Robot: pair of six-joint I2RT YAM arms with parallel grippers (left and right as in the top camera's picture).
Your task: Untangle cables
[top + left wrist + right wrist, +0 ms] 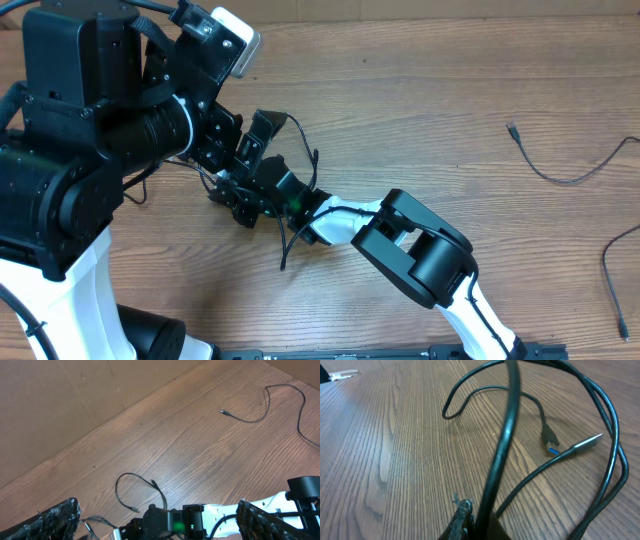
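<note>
Right wrist view: right gripper (470,522) pinches a black cable (506,425) from the tangle left of mid-table; left gripper (157,506) hangs over it, jaws wide; loose cables (560,172) lie well apart, far right.

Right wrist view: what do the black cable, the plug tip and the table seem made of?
The cable looks like rubber or plastic sheathing, smooth and slightly glossy: light streaks run along it. The plug tip seems bare metal, silvery and shiny. The table shows wood grain, fairly matte; solid wood or laminate, I cannot tell.
</note>
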